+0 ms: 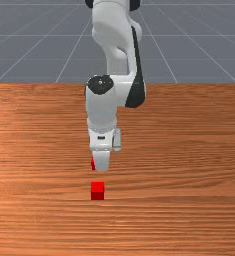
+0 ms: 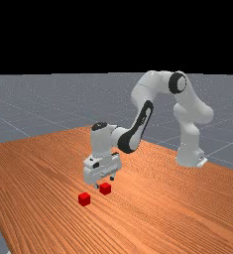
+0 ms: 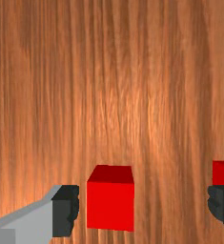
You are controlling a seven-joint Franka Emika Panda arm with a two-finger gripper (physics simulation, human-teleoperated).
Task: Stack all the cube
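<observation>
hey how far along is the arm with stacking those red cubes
Nothing looks stacked: one red cube and the other cube sit apart on the table. Nothing is in hand: the tool is open, with gaps on both sides of the first cube. Left: grip one, lift it, set it on the other and let go.

We see a table (image 1: 189, 150) of grained wood with a faint sheen, smooth matt cubes (image 2: 84, 199) and a smooth, plastic-looking arm (image 2: 102, 141).

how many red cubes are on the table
2. One red cube sits beneath the open gripper; the other red cube sits nearer the front camera. The arm could hide more.
</observation>
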